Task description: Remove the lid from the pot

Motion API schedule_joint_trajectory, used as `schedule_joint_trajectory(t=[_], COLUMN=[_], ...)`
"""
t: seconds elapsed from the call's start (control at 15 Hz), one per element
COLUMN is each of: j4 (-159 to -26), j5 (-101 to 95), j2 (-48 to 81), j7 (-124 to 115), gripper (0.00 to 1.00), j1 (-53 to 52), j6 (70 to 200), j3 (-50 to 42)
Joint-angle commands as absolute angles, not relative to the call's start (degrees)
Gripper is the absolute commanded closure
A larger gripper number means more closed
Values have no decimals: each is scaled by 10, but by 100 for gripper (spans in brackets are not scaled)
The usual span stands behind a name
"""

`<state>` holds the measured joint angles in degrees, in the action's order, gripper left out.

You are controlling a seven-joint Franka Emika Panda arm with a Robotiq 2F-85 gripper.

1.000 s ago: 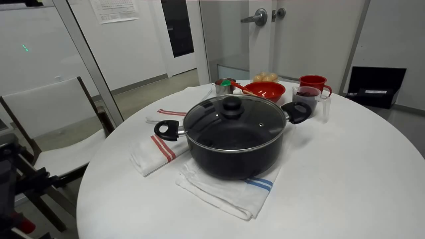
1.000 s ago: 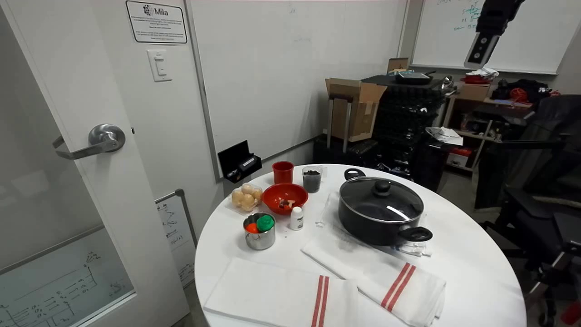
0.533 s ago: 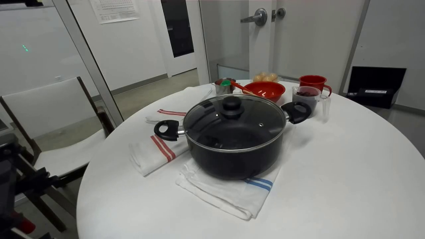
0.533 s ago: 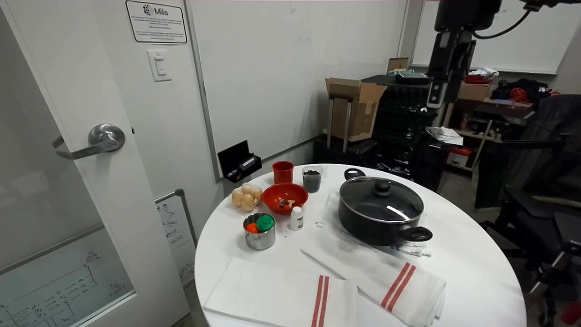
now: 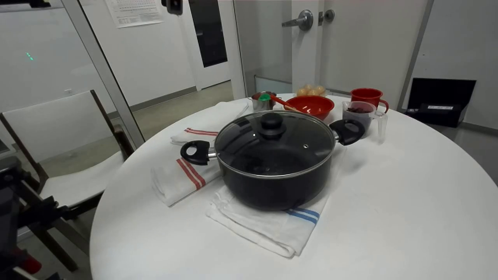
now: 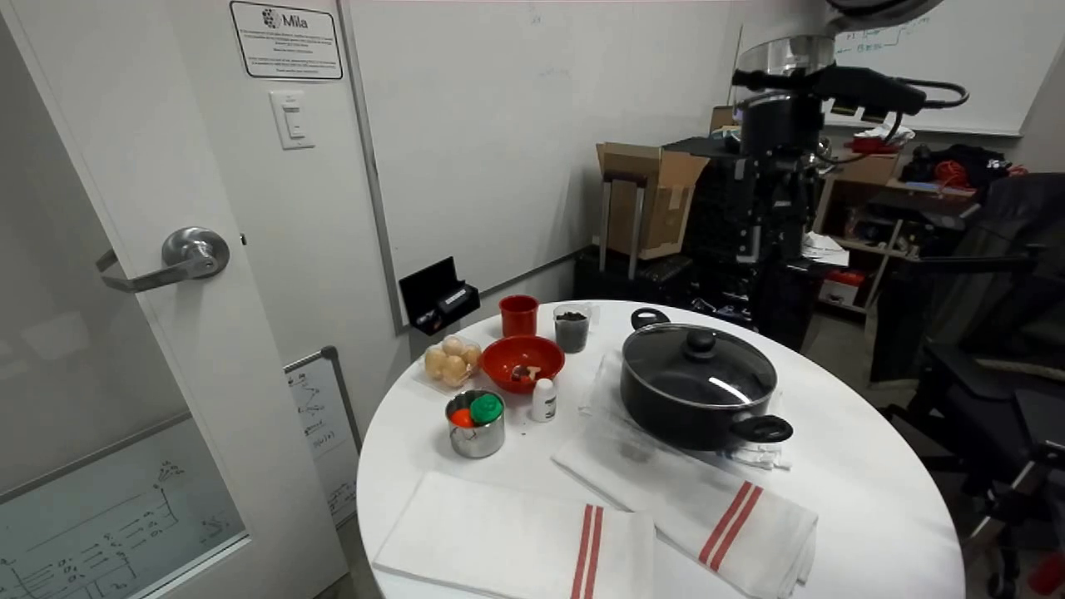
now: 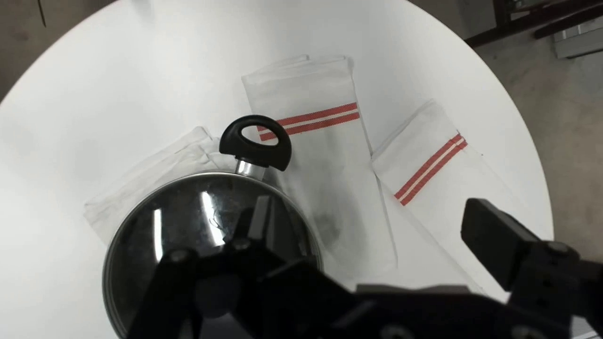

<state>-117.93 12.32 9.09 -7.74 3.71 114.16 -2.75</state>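
Observation:
The black pot (image 5: 272,196) stands on a folded towel on the round white table, and also shows in an exterior view (image 6: 666,412). The transparent glass lid (image 5: 241,153) with metal rim and black centre knob sits flat on the pot; it shows too in an exterior view (image 6: 724,374) and, partly covered by a finger, in the wrist view (image 7: 188,212). My gripper (image 7: 370,212) is open and empty, its fingers wide apart, above the table. The left finger overlaps the lid; the knob is hidden in the wrist view. In an exterior view the gripper (image 6: 770,249) hangs higher than the pot.
Folded towels with red stripes (image 6: 732,524) lie beside the pot. A red bowl (image 6: 522,359), red mug (image 6: 519,316), measuring cup (image 6: 572,333), white bottle (image 6: 544,401), metal cup (image 6: 477,441) and egg pack (image 6: 452,362) stand nearby. The pot's handle (image 7: 256,141) points outward.
My gripper has moved down and left from the upper right in an exterior view, and a fingertip now shows at the top edge in an exterior view. The pot and lid have not moved.

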Motion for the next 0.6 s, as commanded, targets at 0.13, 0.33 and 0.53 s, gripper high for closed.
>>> schedule_joint_trajectory(t=[0.13,0.33,0.53], j4=[-1122,-1108,-1087], j5=[175,184,182], j2=[185,221,257], j7=[-99,-123,-161], gripper=[0,0,0], j1=[60,68,73], j6=[1124,1130,1140], j3=[-41,-49,-58])
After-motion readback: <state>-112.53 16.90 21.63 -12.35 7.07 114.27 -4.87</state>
